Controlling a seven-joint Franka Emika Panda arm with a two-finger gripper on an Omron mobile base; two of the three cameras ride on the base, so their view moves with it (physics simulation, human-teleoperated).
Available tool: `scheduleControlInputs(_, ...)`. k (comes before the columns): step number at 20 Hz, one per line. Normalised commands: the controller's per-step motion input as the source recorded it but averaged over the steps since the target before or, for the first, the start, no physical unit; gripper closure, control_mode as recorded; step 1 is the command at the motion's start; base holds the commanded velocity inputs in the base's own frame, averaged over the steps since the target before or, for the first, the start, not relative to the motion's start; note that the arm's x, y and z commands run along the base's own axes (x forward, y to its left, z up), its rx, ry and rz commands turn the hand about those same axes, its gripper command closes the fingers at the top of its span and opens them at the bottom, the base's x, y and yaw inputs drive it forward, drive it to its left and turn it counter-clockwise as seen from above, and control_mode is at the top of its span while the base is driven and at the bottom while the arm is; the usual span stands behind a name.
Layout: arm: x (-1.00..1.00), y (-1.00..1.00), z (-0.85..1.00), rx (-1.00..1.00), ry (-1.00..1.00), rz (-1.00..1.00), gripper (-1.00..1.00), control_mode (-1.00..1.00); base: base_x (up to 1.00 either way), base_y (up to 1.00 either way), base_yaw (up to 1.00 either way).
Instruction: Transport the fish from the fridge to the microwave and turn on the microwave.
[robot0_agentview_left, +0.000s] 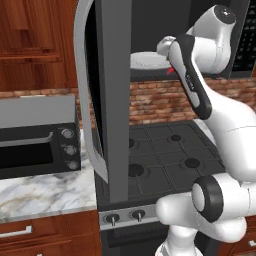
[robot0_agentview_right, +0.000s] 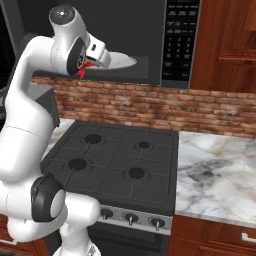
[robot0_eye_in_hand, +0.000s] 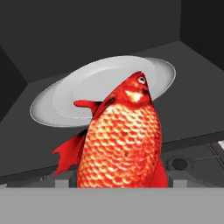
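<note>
Fish (robot0_eye_in_hand: 122, 144) points head-first toward the microwave's plate (robot0_eye_in_hand: 65, 94).

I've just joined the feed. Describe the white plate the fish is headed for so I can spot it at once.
Find the microwave mounted above the stove, its door swung open. Inside its dark cavity lies the round white plate, flat on the floor. It is the one pale thing in there; the red-orange fish in the gripper hangs just before it.
</note>
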Motion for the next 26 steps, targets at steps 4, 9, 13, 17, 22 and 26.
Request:
scheduleControlInputs(4, 0.57, 0.03, 0.0, 0.0, 0.1, 0.0, 1.0, -1.0, 0.0, 0.0, 0.0)
scheduleControlInputs(9, 0.63, 0.04, -0.02, 0.0, 0.07, 0.0, 1.0, -1.0, 0.0, 0.0, 0.0)
scheduleControlInputs(13, 0.56, 0.02, 0.0, 0.0, 0.04, 0.0, 1.0, -1.0, 0.0, 0.0, 0.0)
scheduleControlInputs(17, 0.58, 0.01, -0.02, 0.0, 0.0, 0.0, 1.0, -1.0, 0.0, 0.0, 0.0)
scheduleControlInputs(22, 0.52, 0.01, -0.07, 0.0, 0.0, 0.0, 1.0, -1.0, 0.0, 0.0, 0.0)
scheduleControlInputs(26, 0.44, 0.01, -0.07, 0.0, 0.0, 0.0, 1.0, -1.0, 0.0, 0.0, 0.0)
